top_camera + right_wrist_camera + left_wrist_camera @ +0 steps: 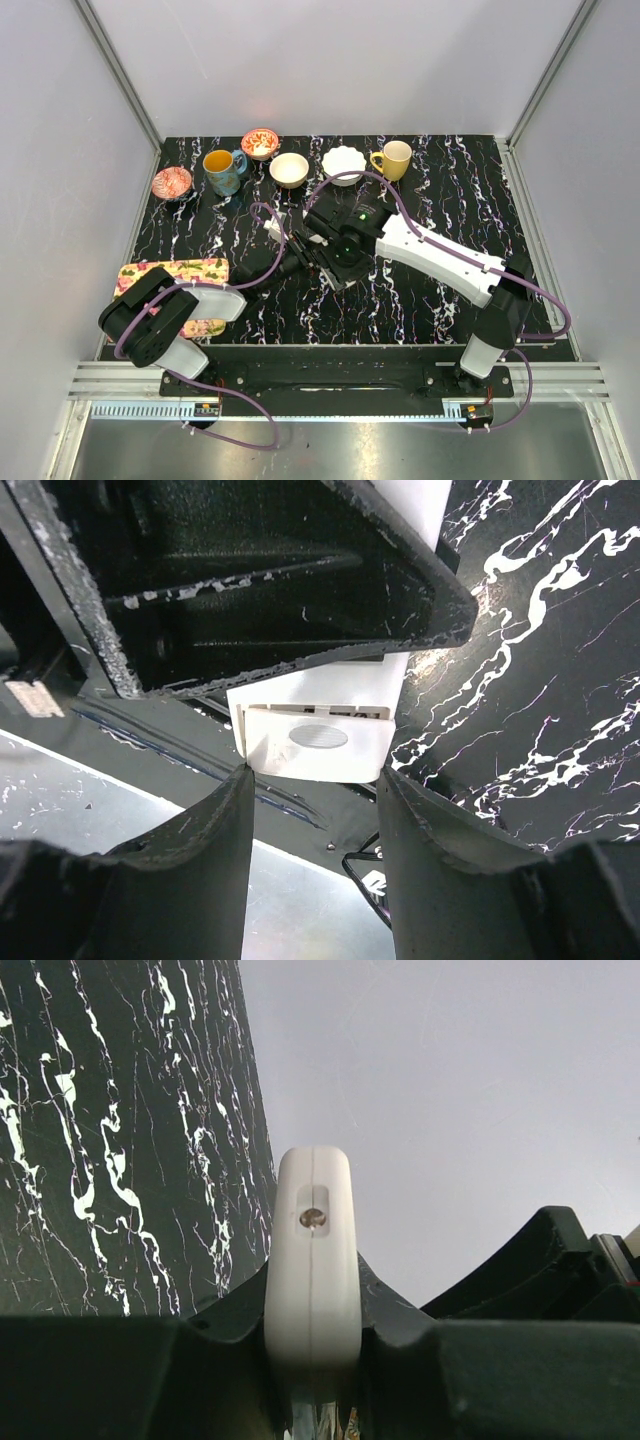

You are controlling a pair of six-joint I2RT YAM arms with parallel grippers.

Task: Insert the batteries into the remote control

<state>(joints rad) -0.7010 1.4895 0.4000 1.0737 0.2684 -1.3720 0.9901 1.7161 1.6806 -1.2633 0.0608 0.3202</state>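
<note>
From my station, both arms met over the middle of the black marbled desk (450, 200), the left one folded back at the near left and the right one reaching in from the near right. The left gripper (312, 1305) was clenched on the remote control (312, 1260). In the left wrist view the white slab stood edge-on between the fingers, its rounded end poking out past them with a small round fitting set in that end. The right gripper (312, 780) came at the same remote from the other side. Its two dark fingertips sat right at the lower corners of a white face with a grey oval patch, one tip on each side. Whether they were actually pinching it I could not tell. The remote was up off the desk, between the two grippers. Along the far edge stood a row of crockery, from left to right: a red patterned dish (172, 182), a blue mug (222, 170), a red patterned bowl (260, 142), a cream bowl (289, 169), a white scalloped bowl (344, 163) and a yellow mug (393, 159). At the near left a floral board (185, 270) lay partly under the left arm.
</note>
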